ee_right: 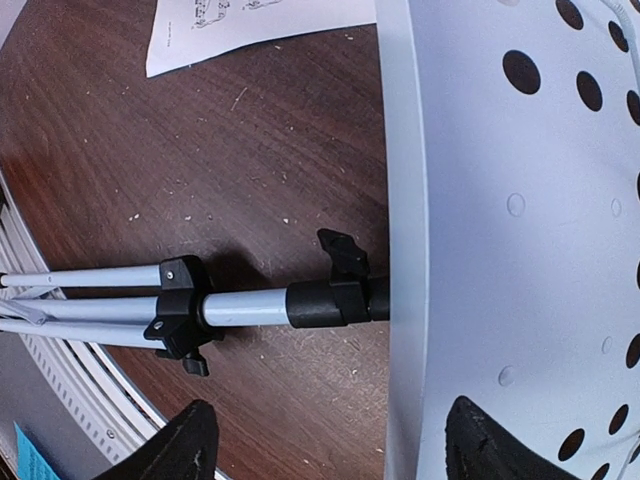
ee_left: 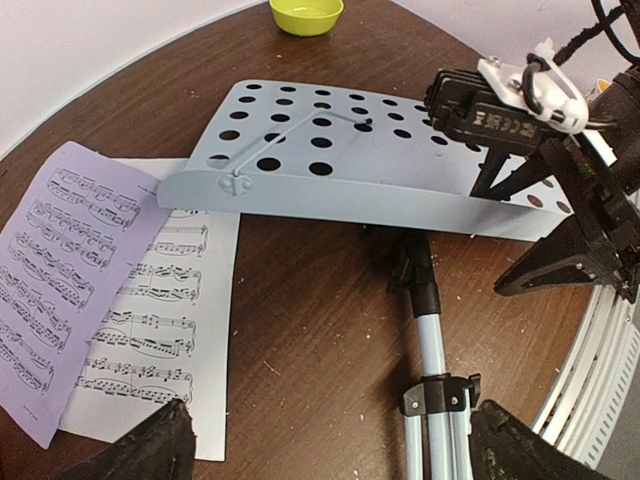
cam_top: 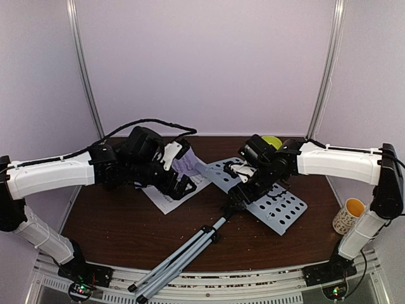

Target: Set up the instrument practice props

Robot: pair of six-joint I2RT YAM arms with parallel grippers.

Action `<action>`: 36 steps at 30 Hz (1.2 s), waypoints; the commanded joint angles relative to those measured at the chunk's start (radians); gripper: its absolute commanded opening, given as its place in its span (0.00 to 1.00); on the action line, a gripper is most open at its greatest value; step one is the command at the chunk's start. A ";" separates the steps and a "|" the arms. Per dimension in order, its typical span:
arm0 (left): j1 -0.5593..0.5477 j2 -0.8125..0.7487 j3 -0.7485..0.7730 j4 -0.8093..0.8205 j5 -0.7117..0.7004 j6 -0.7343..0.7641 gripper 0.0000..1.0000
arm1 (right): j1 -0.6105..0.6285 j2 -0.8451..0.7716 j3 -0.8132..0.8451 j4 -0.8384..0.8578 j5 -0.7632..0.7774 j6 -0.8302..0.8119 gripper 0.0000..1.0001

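The light blue perforated music stand lies flat on the table, its plate [cam_top: 273, 197] to the right and its folded silver-black tripod [cam_top: 183, 253] pointing to the near edge. The lavender sheet [cam_top: 188, 167] overlaps the white sheet [cam_top: 163, 200] at centre left. My left gripper [cam_top: 180, 186] is open and empty above the sheets; its view shows the lavender sheet [ee_left: 60, 270], white sheet [ee_left: 160, 330], plate [ee_left: 330, 150] and pole [ee_left: 430, 340]. My right gripper [cam_top: 243, 189] is open over the stand's neck, straddling the plate edge [ee_right: 410, 300] above the pole [ee_right: 245, 305]. The metronome is out of view.
A small green bowl [cam_top: 272, 142] sits at the back behind the right arm and also shows in the left wrist view [ee_left: 306, 14]. A patterned yellow-lined cup [cam_top: 348, 215] stands at the right edge. White rails [cam_top: 209, 285] run along the table's near edge.
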 commanded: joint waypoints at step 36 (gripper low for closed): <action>0.004 -0.127 -0.017 0.098 -0.118 -0.063 0.98 | -0.039 -0.093 0.389 -0.292 0.329 -0.113 0.00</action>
